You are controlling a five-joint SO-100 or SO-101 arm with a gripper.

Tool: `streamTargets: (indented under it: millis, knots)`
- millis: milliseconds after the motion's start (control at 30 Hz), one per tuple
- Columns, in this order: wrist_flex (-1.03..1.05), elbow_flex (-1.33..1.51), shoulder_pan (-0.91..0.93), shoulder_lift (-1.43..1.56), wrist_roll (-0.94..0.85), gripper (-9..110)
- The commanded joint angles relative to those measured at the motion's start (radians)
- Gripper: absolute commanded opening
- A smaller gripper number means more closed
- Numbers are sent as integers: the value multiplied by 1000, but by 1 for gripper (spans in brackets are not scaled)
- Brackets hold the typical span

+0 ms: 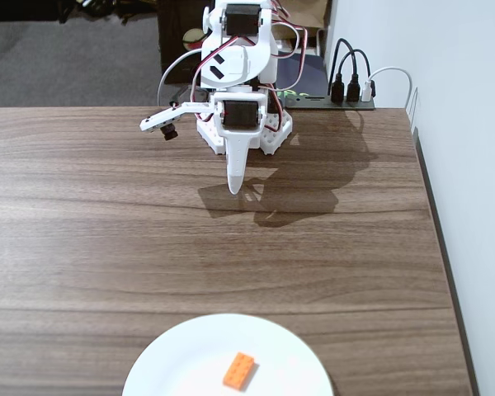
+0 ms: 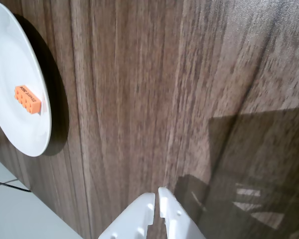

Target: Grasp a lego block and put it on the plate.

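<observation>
White arm folded back, tool (image 1: 234, 188) pointing down, jaws closed, empty

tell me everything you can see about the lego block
The lego block is a small bright orange plastic brick with two rows of studs facing up. It lies flat on the white plate, a bit off centre and angled in the fixed view. Nothing else touches it; the gripper is far off, closed over bare table.
</observation>
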Motion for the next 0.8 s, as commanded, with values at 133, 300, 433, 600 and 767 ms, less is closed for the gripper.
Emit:
streamTargets:
  millis: [133, 300, 433, 600, 767]
  knots:
    - [3, -6, -5, -2, 6, 0]
    - [3, -6, -5, -2, 6, 0]
    - [3, -6, -5, -2, 6, 0]
    - [3, -6, -5, -2, 6, 0]
    - [3, -6, -5, -2, 6, 0]
